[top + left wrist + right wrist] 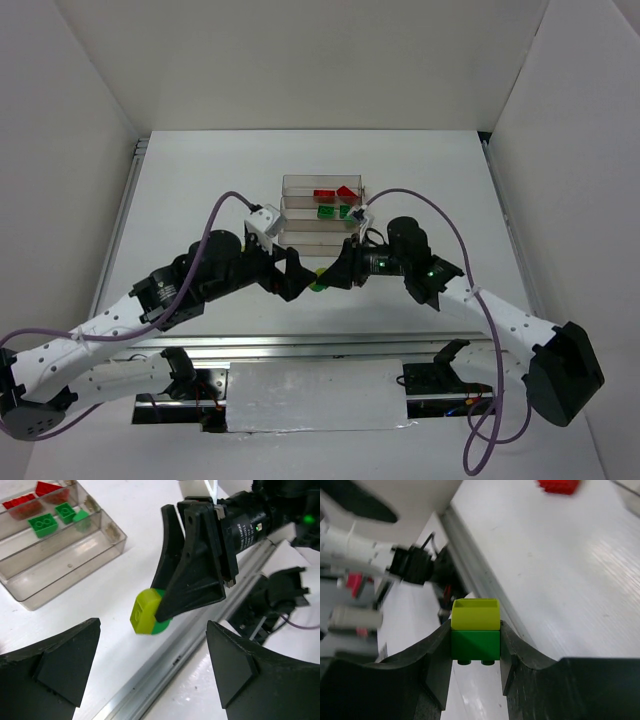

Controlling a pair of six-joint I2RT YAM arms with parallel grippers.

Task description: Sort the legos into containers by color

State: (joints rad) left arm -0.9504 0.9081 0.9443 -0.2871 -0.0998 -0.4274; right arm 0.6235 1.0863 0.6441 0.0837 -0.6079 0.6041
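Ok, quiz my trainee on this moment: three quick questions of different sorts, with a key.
1. True or false: the left gripper is shut on a brick.
2. Which of the three clear shallow plastic bins holds the small green plastic bricks? A) farthest from the arms B) middle C) nearest
3. Fill in: the right gripper is shut on a two-brick stack, green and ____.
Key: 1 false, it is open and holds nothing. 2 B; the red plastic bricks lie in the farthest bin. 3 yellow-green.
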